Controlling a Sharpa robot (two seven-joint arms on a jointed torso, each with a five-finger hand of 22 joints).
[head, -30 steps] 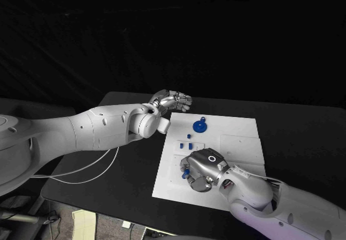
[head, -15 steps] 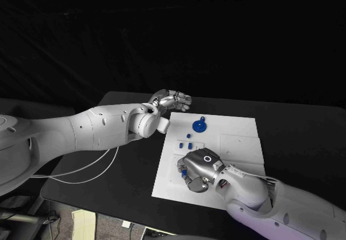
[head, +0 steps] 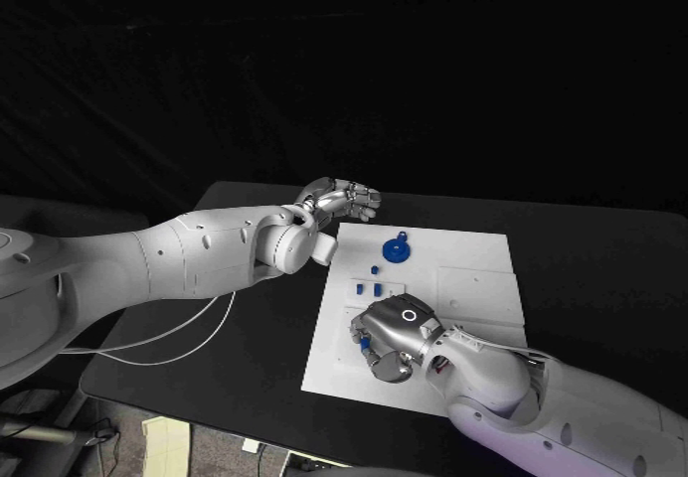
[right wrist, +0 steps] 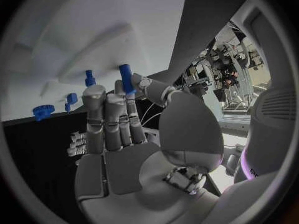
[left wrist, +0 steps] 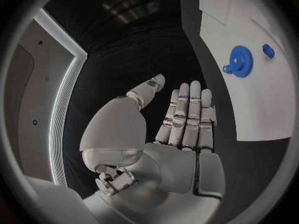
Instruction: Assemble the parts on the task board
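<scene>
I'm looking down at the flat white rectangular task board [head: 473, 288] lying in the middle of the black desk [head: 602, 288]. My right hand [head: 395, 338] sits low over the board's near left part, around seven o'clock from the board's centre, palm down. In the right wrist view its fingers [right wrist: 106, 114] are curled and close together, and a small blue peg [right wrist: 126, 78] stands right at their tips; I cannot tell whether the hand actually has hold of it. From the head view I catch a bit of blue under the hand at its left edge.

My left hand [head: 341, 201] hovers off the board's far left corner, at about eleven o'clock, above the desk. In the left wrist view its fingers [left wrist: 187, 114] are stretched out flat, thumb apart, holding nothing.

The round blue toothed gear [head: 398, 249] lies on the board's far part, at twelve o'clock. Two short blue pins [head: 369, 289] stand side by side between the gear and my right hand.
</scene>
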